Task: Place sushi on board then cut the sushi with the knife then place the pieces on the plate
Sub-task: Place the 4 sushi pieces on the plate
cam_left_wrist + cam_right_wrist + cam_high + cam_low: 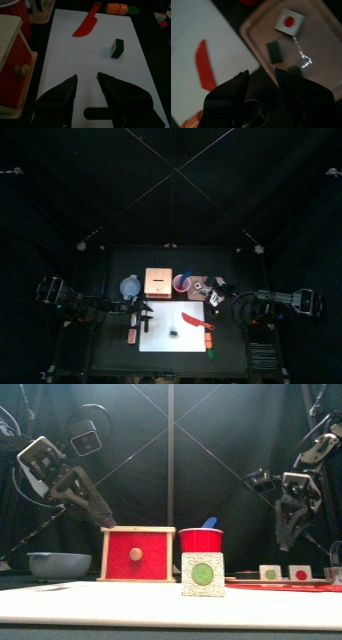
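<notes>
Now, curtained booth (171, 188), knife (197, 321), sushi pc (174, 335) on board (160, 346), L pincer (86, 76), R pincer (260, 72) released

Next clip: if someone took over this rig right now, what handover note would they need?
Left gripper: open, empty, over the white cutting board.
Right gripper: open, empty, above the pink tray.
The red knife lies flat on the board. The blue knife is in the red cup.
Done: the sushi is cut, and at least three cut pieces are on the tray.
Left: one last sushi piece sits on the board and needs moving to the tray.
</notes>
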